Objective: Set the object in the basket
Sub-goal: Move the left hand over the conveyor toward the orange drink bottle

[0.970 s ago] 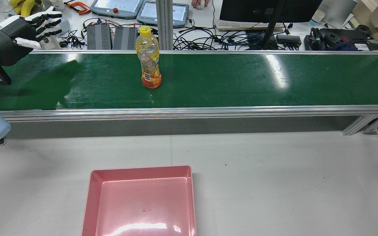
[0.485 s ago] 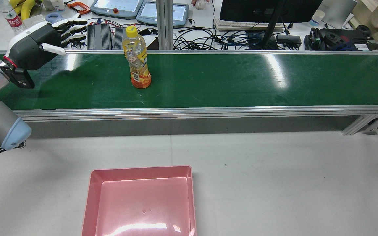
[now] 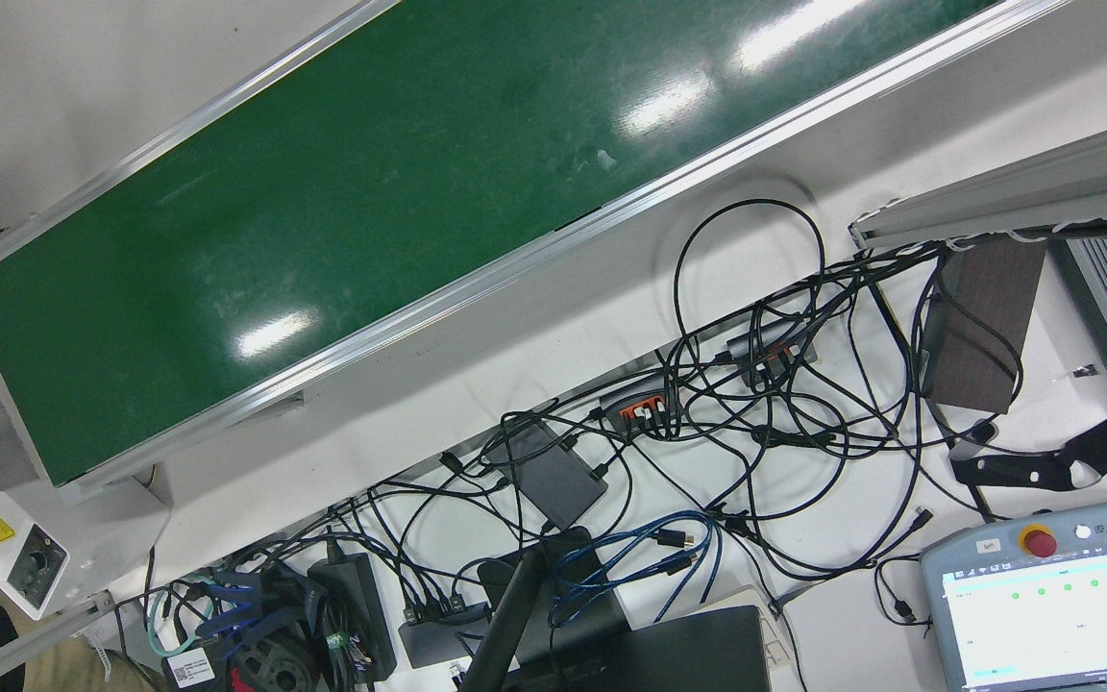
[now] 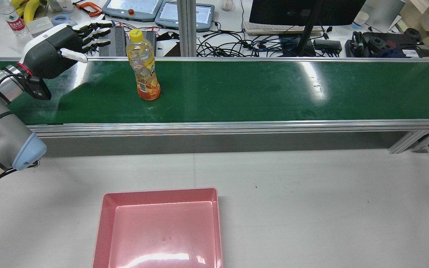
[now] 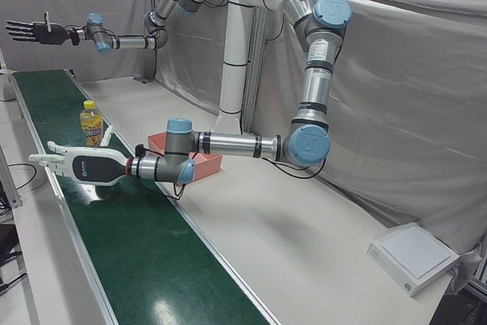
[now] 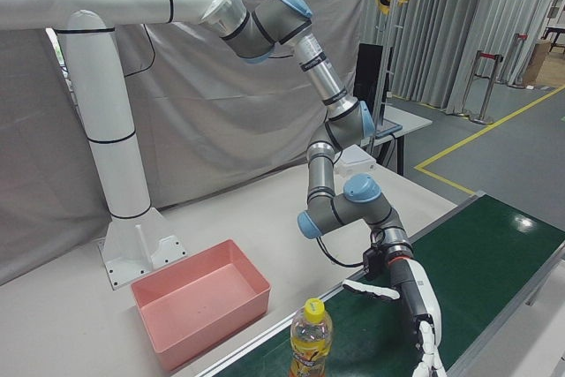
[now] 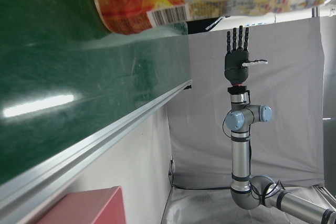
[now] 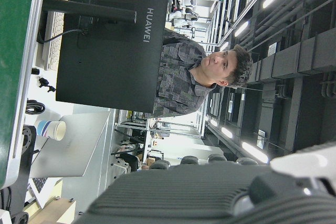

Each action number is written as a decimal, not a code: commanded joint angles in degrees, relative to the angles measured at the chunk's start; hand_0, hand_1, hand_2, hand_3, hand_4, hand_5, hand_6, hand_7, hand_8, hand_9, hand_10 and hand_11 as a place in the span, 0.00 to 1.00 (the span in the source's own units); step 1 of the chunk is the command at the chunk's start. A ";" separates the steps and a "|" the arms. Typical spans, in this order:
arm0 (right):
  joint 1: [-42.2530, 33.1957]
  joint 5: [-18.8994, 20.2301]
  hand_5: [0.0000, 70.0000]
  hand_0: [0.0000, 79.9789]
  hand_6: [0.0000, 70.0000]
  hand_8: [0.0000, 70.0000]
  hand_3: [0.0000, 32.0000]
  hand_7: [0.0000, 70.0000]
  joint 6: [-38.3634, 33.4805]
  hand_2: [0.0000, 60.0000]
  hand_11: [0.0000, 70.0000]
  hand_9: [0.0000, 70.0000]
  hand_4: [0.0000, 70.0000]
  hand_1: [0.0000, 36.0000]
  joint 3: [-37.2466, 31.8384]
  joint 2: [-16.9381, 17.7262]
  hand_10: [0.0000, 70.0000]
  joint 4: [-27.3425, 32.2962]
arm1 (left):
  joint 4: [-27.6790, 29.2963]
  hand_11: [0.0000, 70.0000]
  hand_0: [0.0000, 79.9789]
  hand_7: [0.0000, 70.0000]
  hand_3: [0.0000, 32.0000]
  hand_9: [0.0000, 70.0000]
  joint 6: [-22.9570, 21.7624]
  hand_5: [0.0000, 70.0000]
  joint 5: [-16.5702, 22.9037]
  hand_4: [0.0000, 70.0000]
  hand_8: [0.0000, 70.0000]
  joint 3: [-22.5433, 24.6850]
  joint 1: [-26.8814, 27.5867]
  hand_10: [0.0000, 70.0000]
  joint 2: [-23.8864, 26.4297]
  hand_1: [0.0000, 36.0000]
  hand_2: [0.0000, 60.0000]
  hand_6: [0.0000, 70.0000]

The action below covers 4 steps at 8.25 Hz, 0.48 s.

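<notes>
In the rear view, the pink basket (image 4: 160,227) sits nearest, at 6 o'clock, its near edge cut off. Beyond it, at 11 o'clock, the bottle (image 4: 143,66) stands upright on the green belt (image 4: 274,89). At 10 o'clock the left hand (image 4: 60,48) hovers beside it, fingers spread, empty. The right hand (image 5: 34,31), seen only far off, is raised, spread and empty.

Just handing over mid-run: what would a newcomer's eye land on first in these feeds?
The yellow-capped bottle standing upright on the green belt, with the open left hand hovering just beside it, not touching. Then the empty pink basket on the white table nearer the robot. The right hand is held open, high at the belt's far end.
</notes>
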State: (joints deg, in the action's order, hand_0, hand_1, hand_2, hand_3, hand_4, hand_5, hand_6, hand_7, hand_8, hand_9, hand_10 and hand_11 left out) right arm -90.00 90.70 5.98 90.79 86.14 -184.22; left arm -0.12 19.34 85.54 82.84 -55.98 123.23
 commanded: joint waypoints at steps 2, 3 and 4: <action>0.00 0.00 0.00 0.00 0.00 0.00 0.00 0.00 0.00 0.00 0.00 0.00 0.00 0.00 0.00 0.08 0.00 0.00 | -0.76 0.23 0.59 0.00 0.00 0.17 0.35 0.30 -0.02 0.24 0.10 0.04 1.40 0.15 1.66 0.18 0.00 0.00; 0.00 0.00 0.00 0.00 0.00 0.00 0.00 0.00 0.00 0.00 0.00 0.00 0.00 0.00 0.00 -0.01 0.00 0.00 | -1.10 0.23 0.59 0.00 0.00 0.17 0.35 0.30 -0.02 0.24 0.10 0.04 1.75 0.15 2.10 0.17 0.00 0.00; 0.00 0.00 0.00 0.00 0.00 0.00 0.00 0.00 0.00 0.00 0.00 0.00 0.00 0.00 0.09 0.08 0.00 0.00 | -1.19 0.23 0.59 0.00 0.00 0.17 0.26 0.30 -0.02 0.23 0.10 0.04 2.28 0.15 2.19 0.17 0.00 0.00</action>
State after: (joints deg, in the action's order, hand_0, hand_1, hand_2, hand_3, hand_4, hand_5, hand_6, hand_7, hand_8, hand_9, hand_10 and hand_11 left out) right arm -90.00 90.70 5.98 90.79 86.17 -184.22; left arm -0.97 19.65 85.52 82.84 -54.56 124.86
